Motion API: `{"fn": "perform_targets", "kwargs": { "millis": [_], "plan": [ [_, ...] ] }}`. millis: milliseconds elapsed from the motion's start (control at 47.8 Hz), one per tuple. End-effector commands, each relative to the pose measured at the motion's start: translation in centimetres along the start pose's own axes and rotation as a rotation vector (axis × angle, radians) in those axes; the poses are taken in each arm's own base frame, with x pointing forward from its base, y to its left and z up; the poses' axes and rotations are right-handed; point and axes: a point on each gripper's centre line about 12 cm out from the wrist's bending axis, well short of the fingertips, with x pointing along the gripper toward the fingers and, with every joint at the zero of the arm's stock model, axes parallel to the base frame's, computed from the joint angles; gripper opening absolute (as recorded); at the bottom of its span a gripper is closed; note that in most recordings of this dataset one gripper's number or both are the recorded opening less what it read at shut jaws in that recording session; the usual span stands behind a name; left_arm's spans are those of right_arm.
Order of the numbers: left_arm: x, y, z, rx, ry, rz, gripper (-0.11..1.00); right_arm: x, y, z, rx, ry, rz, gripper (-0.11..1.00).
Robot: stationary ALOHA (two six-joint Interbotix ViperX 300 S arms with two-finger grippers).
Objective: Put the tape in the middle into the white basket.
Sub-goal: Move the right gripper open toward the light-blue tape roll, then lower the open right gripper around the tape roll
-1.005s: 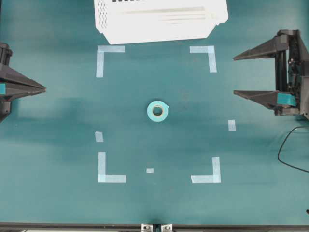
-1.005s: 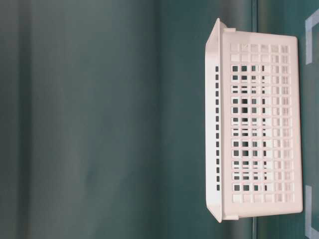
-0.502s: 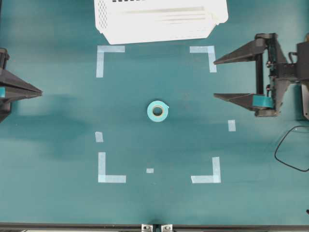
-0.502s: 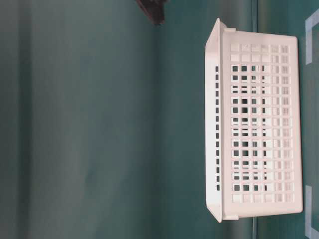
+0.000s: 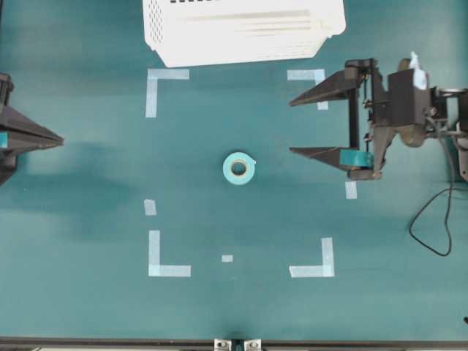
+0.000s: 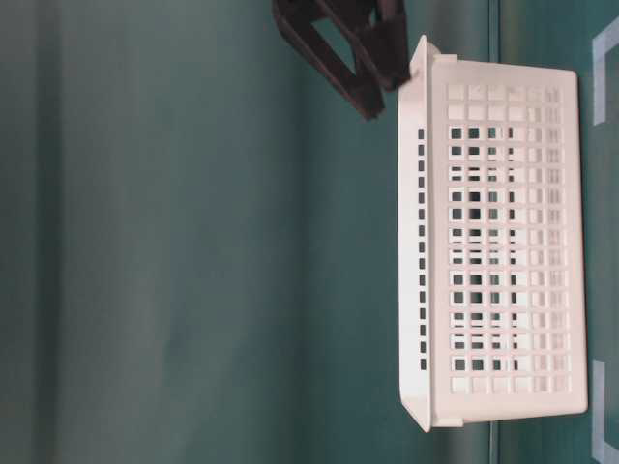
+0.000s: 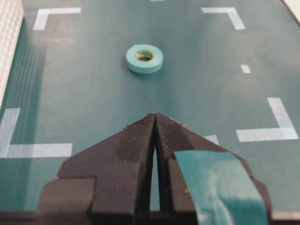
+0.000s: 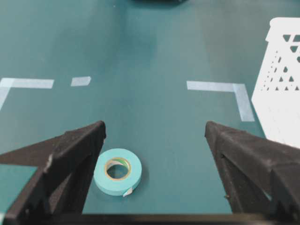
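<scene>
The tape [image 5: 239, 168] is a small mint roll lying flat in the middle of the marked square; it also shows in the left wrist view [image 7: 144, 58] and the right wrist view [image 8: 117, 171]. The white basket [image 5: 245, 29] stands at the far edge, and its lattice side shows in the right part of the table-level view [image 6: 503, 242]. My right gripper [image 5: 291, 126] is open wide, to the right of the roll and apart from it, its fingers [image 8: 75, 154] pointing at it. My left gripper [image 5: 64, 137] is shut and empty at the far left [image 7: 155, 115].
Pale-blue tape corner marks [image 5: 157, 84] frame the square, with small strips [image 5: 351, 190] near it. A black cable [image 5: 431, 227] loops at the right. The right gripper's fingers [image 6: 353, 53] show beside the basket's rim in the table-level view.
My right gripper has moved left toward the roll, staying open. It has entered the table-level view. The left gripper has sunk a little; the roll has not moved.
</scene>
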Motion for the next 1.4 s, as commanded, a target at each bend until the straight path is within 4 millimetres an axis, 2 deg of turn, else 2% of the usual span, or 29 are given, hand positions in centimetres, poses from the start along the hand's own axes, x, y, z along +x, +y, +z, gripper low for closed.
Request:
{"fn": "perform_targets", "kwargs": {
  "millis": [0, 816, 1381],
  "plan": [
    [0.0, -0.1, 0.5, 0.001, -0.012, -0.003, -0.11, 0.7, 0.1, 1.0, 0.017, -0.026, 0.003, 0.98],
    [-0.1, 0.0, 0.5, 0.0, -0.015, -0.002, -0.11, 5.1, 0.9, -1.4, 0.029, 0.07, 0.021, 0.98],
    [-0.1, -0.1, 0.5, 0.002, -0.017, -0.004, -0.11, 6.9, 1.3, -3.3, 0.101, 0.127, 0.023, 0.98]
  ]
}}
